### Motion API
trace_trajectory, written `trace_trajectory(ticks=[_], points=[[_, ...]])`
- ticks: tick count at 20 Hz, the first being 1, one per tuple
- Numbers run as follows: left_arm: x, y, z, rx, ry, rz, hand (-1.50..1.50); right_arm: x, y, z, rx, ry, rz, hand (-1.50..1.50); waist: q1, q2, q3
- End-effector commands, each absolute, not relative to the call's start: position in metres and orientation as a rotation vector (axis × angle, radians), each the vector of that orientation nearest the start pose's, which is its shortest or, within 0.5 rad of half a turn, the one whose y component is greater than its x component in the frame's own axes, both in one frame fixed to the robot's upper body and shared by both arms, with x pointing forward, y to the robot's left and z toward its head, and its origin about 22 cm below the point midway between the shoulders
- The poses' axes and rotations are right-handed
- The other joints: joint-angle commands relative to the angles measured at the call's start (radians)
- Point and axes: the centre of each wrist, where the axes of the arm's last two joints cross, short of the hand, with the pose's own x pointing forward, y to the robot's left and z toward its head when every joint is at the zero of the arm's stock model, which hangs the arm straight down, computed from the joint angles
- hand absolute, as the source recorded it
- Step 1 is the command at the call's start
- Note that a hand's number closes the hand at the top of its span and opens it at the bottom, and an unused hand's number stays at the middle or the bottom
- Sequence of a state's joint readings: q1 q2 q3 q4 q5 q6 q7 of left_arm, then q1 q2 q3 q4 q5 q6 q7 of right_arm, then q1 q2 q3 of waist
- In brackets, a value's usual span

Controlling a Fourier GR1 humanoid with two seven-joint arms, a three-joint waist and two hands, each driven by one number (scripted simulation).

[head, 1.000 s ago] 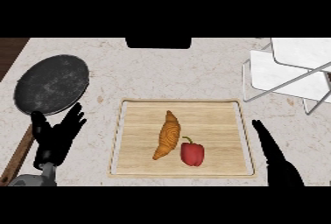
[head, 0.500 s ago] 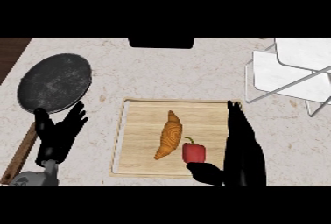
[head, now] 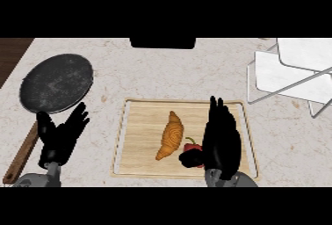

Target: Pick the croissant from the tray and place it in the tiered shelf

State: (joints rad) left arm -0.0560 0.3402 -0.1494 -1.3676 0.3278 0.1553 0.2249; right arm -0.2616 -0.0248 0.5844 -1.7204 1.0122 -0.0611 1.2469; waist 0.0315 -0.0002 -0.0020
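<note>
A golden croissant (head: 171,140) lies lengthwise in the middle of the wooden tray (head: 142,118). My right hand (head: 220,136) hovers over the tray's right half, just right of the croissant, fingers straight and pointing away, thumb turned toward the croissant. It covers most of a red bell pepper (head: 190,149) lying beside the croissant's near end. The white tiered shelf (head: 292,72) stands at the upper right. My left hand (head: 59,136) rests open left of the tray, fingers up.
A dark round frying pan (head: 57,82) with a wooden handle (head: 20,154) lies at the left, next to my left hand. A black object (head: 162,42) sits at the counter's far edge. Marble counter shows between tray and shelf.
My right hand has moved from the tray's right side leftward and forward over the tray, now covering the pepper and close to the croissant. The left hand has stayed put.
</note>
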Motion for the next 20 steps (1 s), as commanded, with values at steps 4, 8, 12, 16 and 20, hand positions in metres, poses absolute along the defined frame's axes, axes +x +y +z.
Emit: trace_trajectory(ticks=[4,8,12,16,20], points=[[0.243,0.282,-0.032,0.083,-1.119,0.014,0.00,0.260,-0.068,0.085,-1.010,-0.741,0.496,-1.50,-0.002,0.001,-0.003],[0.239,0.292,-0.031,0.078,-1.106,0.023,0.00,0.261,-0.067,0.077,-1.048,-0.715,0.517,-1.50,-0.005,-0.004,-0.003],[0.239,0.294,-0.032,0.080,-1.097,0.029,0.00,0.266,-0.067,0.073,-1.050,-0.696,0.523,-1.50,-0.008,-0.003,-0.002],[0.247,0.293,-0.022,0.086,-1.129,0.019,0.00,0.260,-0.060,0.053,-1.049,-0.694,0.525,-1.50,-0.001,-0.004,-0.001],[0.248,0.288,-0.023,0.084,-1.119,0.027,0.00,0.269,-0.066,0.047,-1.069,-0.653,0.502,-1.50,-0.009,-0.003,0.000]])
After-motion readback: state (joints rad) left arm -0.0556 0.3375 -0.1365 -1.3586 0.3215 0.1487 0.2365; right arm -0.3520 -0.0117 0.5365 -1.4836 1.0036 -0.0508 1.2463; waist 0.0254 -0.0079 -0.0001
